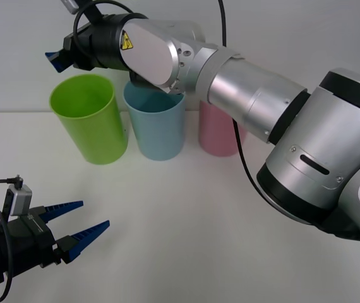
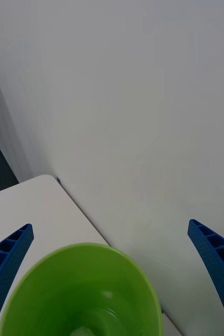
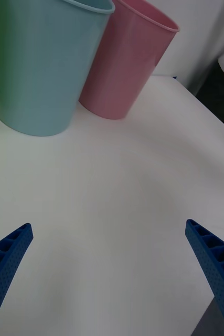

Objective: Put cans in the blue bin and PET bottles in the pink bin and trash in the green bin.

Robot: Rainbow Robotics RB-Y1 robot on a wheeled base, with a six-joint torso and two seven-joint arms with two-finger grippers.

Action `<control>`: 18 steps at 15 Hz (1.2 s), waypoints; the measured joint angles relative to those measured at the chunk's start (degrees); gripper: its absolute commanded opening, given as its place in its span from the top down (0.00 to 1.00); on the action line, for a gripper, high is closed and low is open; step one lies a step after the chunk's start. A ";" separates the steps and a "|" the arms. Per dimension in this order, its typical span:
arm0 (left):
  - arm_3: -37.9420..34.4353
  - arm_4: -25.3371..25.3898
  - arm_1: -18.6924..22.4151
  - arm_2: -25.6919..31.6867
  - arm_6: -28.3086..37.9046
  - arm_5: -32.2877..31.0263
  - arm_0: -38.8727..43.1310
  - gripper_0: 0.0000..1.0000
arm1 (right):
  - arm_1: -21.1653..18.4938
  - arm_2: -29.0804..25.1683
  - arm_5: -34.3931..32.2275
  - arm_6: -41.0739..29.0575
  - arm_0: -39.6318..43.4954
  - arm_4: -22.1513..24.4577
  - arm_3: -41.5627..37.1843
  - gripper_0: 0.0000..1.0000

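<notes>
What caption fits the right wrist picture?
Open right gripper hovering above the lime-green plastic tumbler-shaped bin beside a white wall.

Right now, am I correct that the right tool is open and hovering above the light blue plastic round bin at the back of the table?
Not quite: the right tool is open, but it hovers above the lime-green plastic round bin, not the light blue plastic round bin beside it. The right wrist view shows the green rim between its fingers.

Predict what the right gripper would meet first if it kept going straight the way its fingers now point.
Most likely the white wall: the open right gripper points mostly sideways towards it, so it would probably pass over the green bin and meet the wall. Depth is uncertain.
</notes>
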 measured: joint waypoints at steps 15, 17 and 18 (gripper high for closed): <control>0.00 0.00 0.00 0.00 0.00 0.00 0.00 0.00 | -28.87 -39.84 -29.83 2.83 53.40 -0.73 -75.32 0.00; 0.00 0.00 0.00 0.00 0.00 0.00 0.00 0.00 | -27.05 -47.63 -35.94 8.09 61.76 -3.50 -79.88 0.00; 0.00 0.00 0.00 0.00 0.00 0.00 0.00 0.00 | -25.73 -51.72 -39.29 11.97 65.76 -5.64 -80.93 0.00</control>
